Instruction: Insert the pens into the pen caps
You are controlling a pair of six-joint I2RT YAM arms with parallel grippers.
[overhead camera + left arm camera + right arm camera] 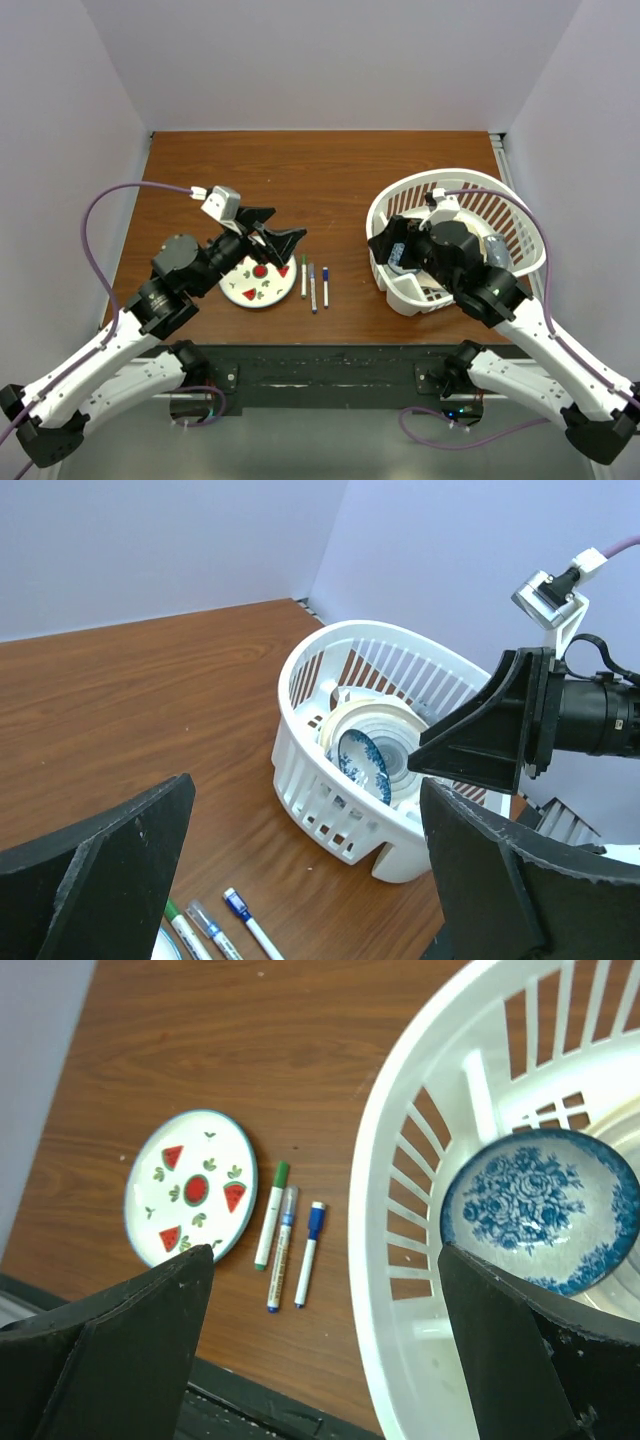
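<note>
Three pens lie side by side on the table just right of the plate, also in the right wrist view. The left pen (304, 277) (270, 1216) has a green cap end, the middle pen (312, 288) (281, 1248) a clear cap over a blue tip, and the right pen (326, 286) (308, 1254) a blue cap. No loose caps show. Their capped ends show at the bottom of the left wrist view (248, 919). My left gripper (272, 233) (308, 805) is open and empty above the plate's far side. My right gripper (388, 250) (325, 1260) is open and empty over the basket's left rim.
A round white plate (250, 292) (165, 1215) with red watermelon marks lies left of the pens. A white slotted basket (520, 225) (320, 780) (400, 1290) at the right holds a blue floral bowl (540, 1210) and other dishes. The table's front edge is close below the pens.
</note>
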